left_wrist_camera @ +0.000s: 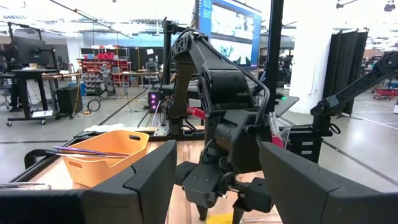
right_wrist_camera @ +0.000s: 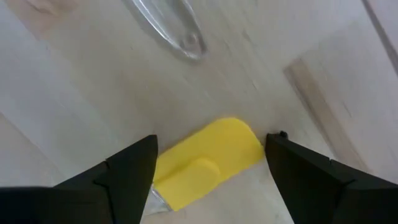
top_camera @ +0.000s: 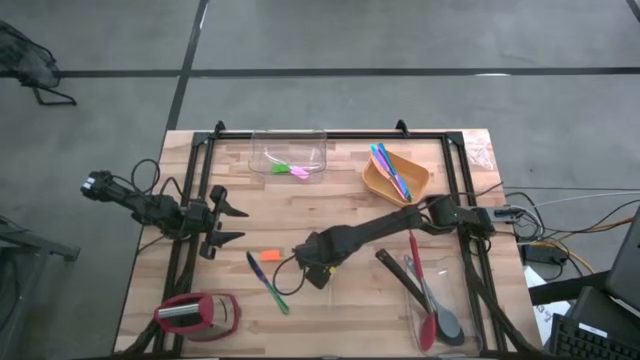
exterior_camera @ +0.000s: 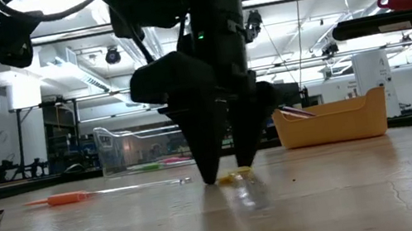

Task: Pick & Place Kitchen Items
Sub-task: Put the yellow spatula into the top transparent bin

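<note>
Straddling yellow piece (right_wrist_camera: 208, 158), right hand (right_wrist_camera: 211, 168) open

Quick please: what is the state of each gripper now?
Left gripper: open, empty.
Right gripper: jaws open around the yellow piece, not yet closed on it.

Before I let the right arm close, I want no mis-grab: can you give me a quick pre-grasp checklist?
1. Right gripper open: ok, fingers spread.
2. Yellow piece between its fingers: ok, centred in the right wrist view.
3. Fingertips down at the table: ok in the low view.
4. Clear utensil tip outside the fingers: ok.
5. Left gripper apart, at the table's left: ok, open.
6. Piece lying flat: ok.
</note>
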Controlling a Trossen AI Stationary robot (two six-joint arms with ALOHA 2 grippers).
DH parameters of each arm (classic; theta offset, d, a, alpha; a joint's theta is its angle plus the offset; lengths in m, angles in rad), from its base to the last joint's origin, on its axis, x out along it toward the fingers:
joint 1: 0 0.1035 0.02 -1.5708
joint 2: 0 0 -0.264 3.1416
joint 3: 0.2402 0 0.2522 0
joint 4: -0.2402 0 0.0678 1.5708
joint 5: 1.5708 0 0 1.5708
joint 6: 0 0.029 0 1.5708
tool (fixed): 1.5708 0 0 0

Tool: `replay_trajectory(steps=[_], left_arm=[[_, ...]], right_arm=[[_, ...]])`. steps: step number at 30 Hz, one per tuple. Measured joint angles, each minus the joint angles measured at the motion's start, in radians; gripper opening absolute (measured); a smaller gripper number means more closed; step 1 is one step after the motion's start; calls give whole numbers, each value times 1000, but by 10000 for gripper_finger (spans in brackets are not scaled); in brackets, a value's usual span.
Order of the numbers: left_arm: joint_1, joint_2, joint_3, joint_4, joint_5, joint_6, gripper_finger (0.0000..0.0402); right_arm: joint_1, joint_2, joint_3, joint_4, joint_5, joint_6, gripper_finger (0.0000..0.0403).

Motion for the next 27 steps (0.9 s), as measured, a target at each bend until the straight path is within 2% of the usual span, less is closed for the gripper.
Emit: replay_trajectory(steps=[4, 7, 18, 21, 27], left_arm=[[0, 0, 0, 0, 0, 0, 236], [0, 1, 0, 0, 0, 0, 236], [0, 2, 0, 0, 0, 0, 236], [0, 2, 0, 0, 0, 0, 236], [0, 2, 0, 0, 0, 0, 236]], right_arm=[[5, -1, -16, -24, -31, 20, 293], [9, 1, -18, -34, -50, 23, 273], [13, 3, -30, -23, -67, -80, 110], [13, 3, -32, -3, -66, -150, 71], [14, 3, -18, 1, -56, -197, 70]])
